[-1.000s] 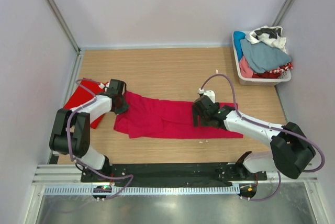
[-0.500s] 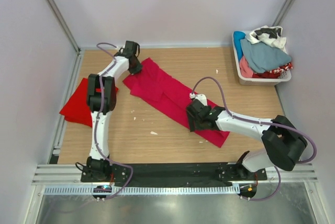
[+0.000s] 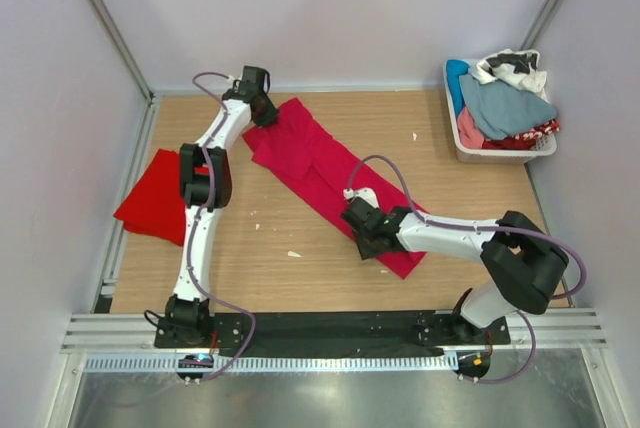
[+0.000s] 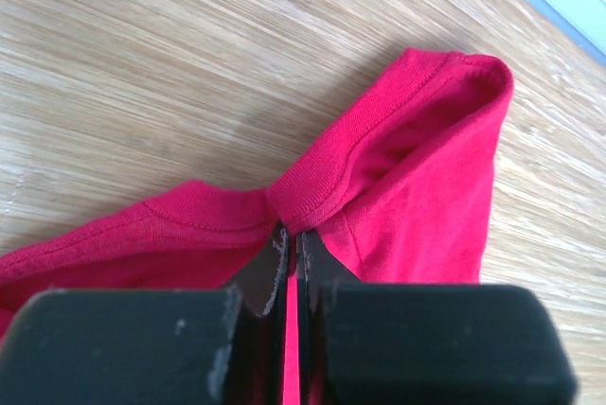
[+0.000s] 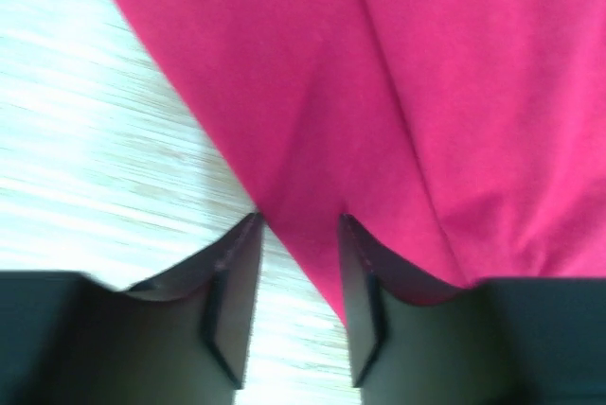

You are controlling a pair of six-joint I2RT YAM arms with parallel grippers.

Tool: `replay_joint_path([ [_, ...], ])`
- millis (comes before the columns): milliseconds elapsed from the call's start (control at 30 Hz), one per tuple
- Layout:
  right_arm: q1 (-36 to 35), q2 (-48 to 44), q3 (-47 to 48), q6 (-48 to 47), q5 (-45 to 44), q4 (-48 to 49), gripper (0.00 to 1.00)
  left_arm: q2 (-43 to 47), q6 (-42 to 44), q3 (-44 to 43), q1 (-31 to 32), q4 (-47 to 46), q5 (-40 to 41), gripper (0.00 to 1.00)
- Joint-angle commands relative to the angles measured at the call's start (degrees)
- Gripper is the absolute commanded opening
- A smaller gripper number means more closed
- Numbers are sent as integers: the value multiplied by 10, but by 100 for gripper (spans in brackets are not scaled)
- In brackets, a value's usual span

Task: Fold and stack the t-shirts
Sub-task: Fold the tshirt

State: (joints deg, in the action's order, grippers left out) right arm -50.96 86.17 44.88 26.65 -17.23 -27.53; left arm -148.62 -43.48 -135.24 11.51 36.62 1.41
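Note:
The crimson t-shirt (image 3: 318, 176) lies as a long folded strip, slanting from the back left to the front middle of the table. My left gripper (image 3: 260, 108) is at its far end, shut on the ribbed neckband (image 4: 327, 187), which bunches up at the fingertips (image 4: 279, 246). My right gripper (image 3: 362, 225) rests at the strip's near end. Its jaws stand apart, with the shirt's edge (image 5: 312, 235) running between them over the wood. The scarlet t-shirt (image 3: 152, 200) lies folded at the table's left edge.
A white basket (image 3: 500, 156) heaped with other clothes stands at the back right corner. Grey walls enclose the table on three sides. A few small white scraps (image 3: 293, 254) lie on the wood.
My left arm has swung the shirt's left end up to the back left. The strip turned from lying across the table to slanting. My right gripper shifted slightly left with the near end.

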Motion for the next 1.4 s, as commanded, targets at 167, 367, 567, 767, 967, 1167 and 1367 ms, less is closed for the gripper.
replay_joint_path([
  [167, -22, 45, 22, -6, 23, 21, 13, 6, -9, -1, -4, -37, -38, 0],
  [367, -81, 70, 57, 8, 89, 65, 1, 5, -8, 8, -3, -46, -51, 0],
  [567, -208, 150, 228, 21, 152, 80, 11, 1, -7, 10, -1, -57, -77, 0],
  [767, -232, 168, 302, 13, 147, 53, 68, 3, 4, 8, 11, -88, -106, 1],
  [967, -103, 57, 241, 12, 160, 42, 68, -18, -25, -3, 40, -155, -127, 2],
  [1167, 22, -48, 141, 39, 175, 102, 65, -50, -91, -58, 64, -175, -105, 23],
  [1367, 105, -47, 106, 34, 209, 137, 68, 79, 1, 28, 57, -132, -53, 100],
])
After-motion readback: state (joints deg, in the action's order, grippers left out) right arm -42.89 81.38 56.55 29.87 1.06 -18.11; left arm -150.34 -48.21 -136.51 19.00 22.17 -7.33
